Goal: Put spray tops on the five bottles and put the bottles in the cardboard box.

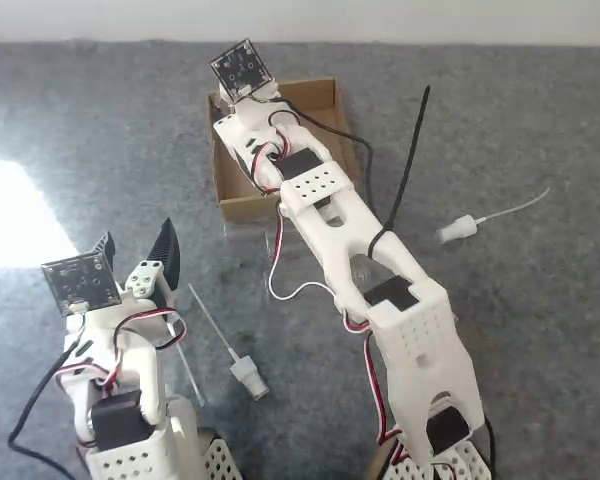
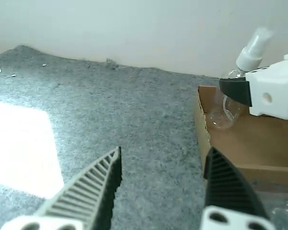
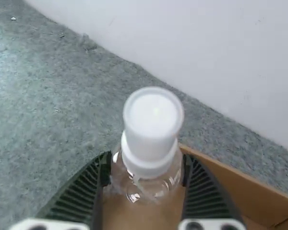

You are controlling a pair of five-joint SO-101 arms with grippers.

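The right gripper (image 3: 145, 165), clenched on a clear bottle (image 3: 145, 188) with its spray top (image 3: 152, 115) on, holds it over a far corner of the cardboard box (image 1: 245, 207), where a release too near the wall could tip it onto the surface (image 1: 500, 120).

Possibly a lab, grey carpet (image 1: 540, 120), white wall (image 2: 134, 28)

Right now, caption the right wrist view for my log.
The right tool grips a clear bottle, white spray top fitted, over the cardboard box.
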